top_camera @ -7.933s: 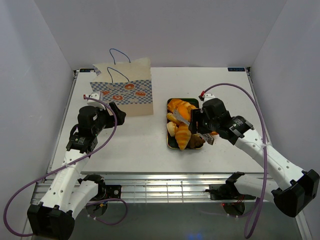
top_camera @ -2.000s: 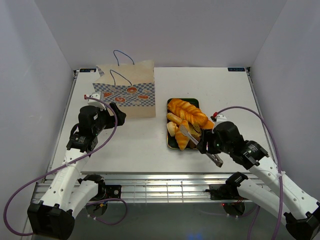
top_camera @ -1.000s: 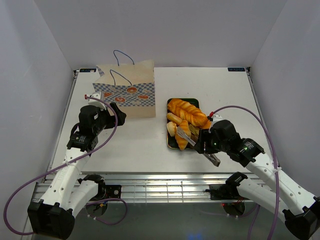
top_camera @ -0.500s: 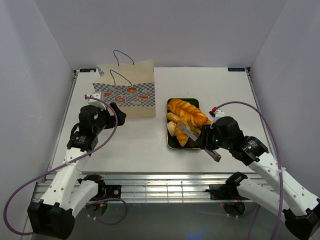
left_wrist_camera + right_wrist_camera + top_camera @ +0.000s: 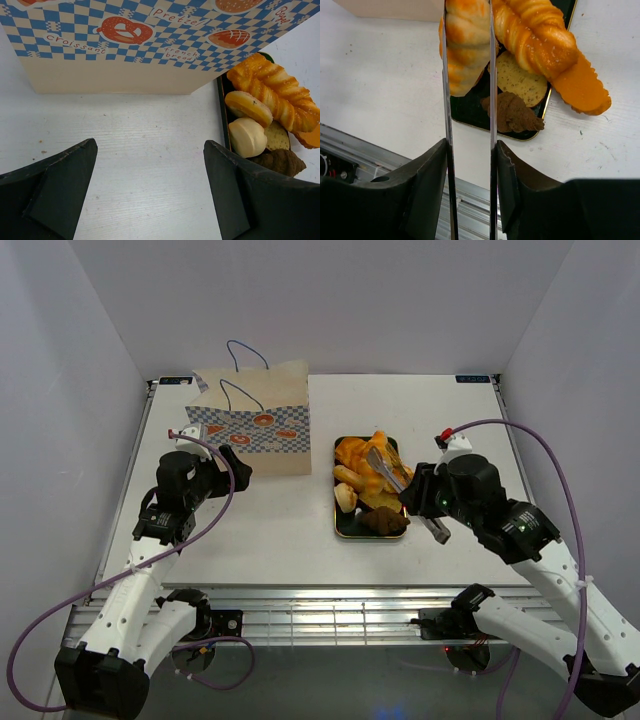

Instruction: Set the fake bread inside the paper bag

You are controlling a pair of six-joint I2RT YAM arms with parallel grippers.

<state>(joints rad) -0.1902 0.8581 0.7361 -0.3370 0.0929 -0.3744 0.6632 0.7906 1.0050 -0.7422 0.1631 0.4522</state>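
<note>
The paper bag (image 5: 250, 420) stands upright at the far left; its checkered band spans the top of the left wrist view (image 5: 140, 45). The fake bread lies piled on a dark green tray (image 5: 341, 531). My right gripper (image 5: 425, 508) (image 5: 470, 160) is shut on metal tongs (image 5: 386, 468) (image 5: 492, 100). The tongs pinch an orange croissant (image 5: 378, 444) (image 5: 465, 45) held above the tray. A long twisted loaf (image 5: 540, 35), a brown croissant (image 5: 512, 112) and a sliced piece (image 5: 520, 80) stay on the tray. My left gripper (image 5: 237, 466) (image 5: 150, 165) is open and empty, well above the table in front of the bag.
The tray's left rim (image 5: 223, 125) shows in the left wrist view with a round roll (image 5: 247, 107) and a pale roll (image 5: 247, 137). The table's front edge and metal rails (image 5: 320, 605) run below the tray. Grey walls close in on three sides.
My right gripper has risen and drawn back to the right, lifting the tongs with the orange croissant off the pile. The left arm and the bag have not moved.
</note>
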